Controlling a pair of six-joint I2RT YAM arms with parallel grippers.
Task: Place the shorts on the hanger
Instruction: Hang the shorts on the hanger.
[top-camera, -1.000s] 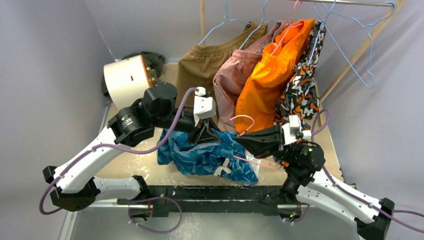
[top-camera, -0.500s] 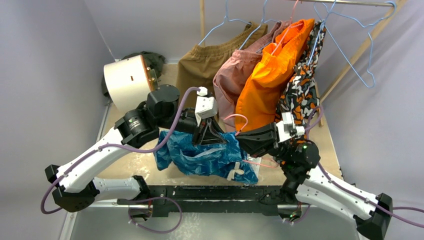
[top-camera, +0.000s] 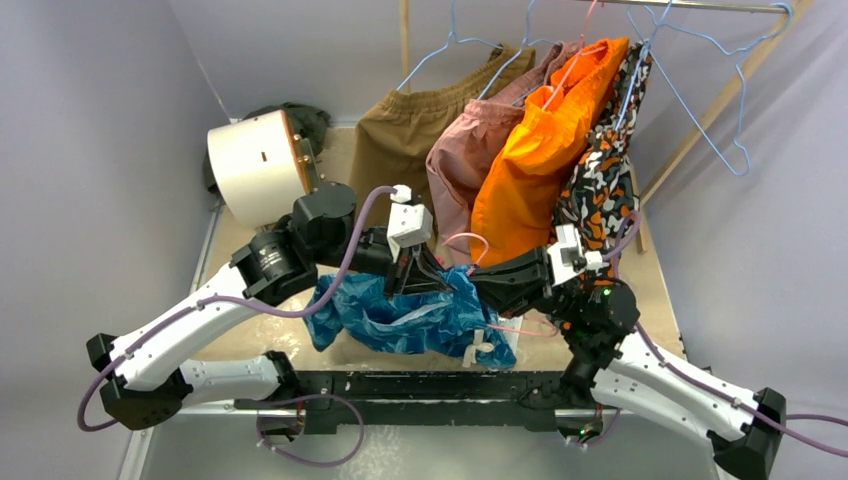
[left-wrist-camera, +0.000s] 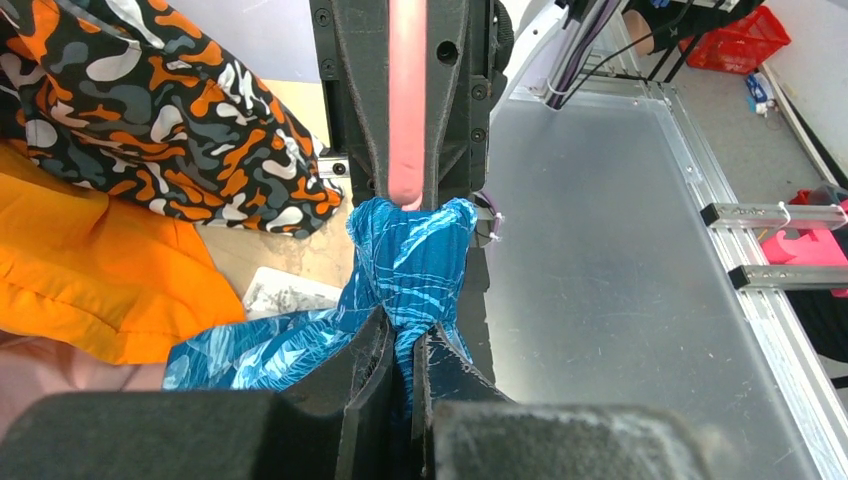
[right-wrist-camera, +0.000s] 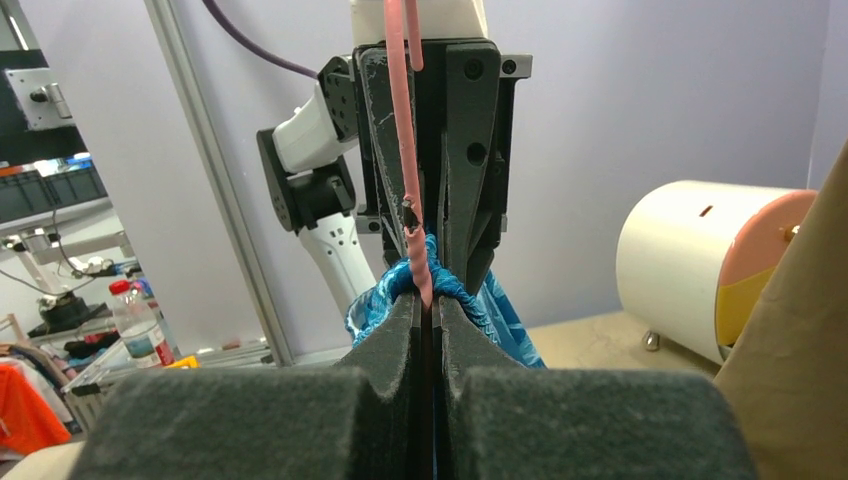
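Observation:
The blue-and-teal shorts (top-camera: 410, 318) hang bunched between the two grippers at the table's near middle, with the white drawstring (top-camera: 478, 350) dangling at the lower right. My left gripper (top-camera: 424, 282) is shut on a fold of the shorts (left-wrist-camera: 412, 250), its jaws pinched on the fabric (left-wrist-camera: 402, 345). My right gripper (top-camera: 482, 282) faces it tip to tip and is shut on the pink hanger (top-camera: 466, 240), whose wire runs up from the jaws (right-wrist-camera: 428, 305). The hanger wire (right-wrist-camera: 402, 130) meets the shorts' gathered edge (right-wrist-camera: 455, 285). Most of the hanger's body is hidden.
A white drum (top-camera: 250, 165) lies at the back left. Brown shorts (top-camera: 400, 130), pink shorts (top-camera: 462, 160), orange shorts (top-camera: 545, 150) and a black-orange patterned garment (top-camera: 600, 185) hang on the rack behind. Light blue hangers (top-camera: 715, 115) hang at the right. A white card (left-wrist-camera: 280, 292) lies on the table.
The right gripper has stayed nearly in place with the hanger, close to the left gripper. The shorts have stayed bunched up and the drawstring has swung right.

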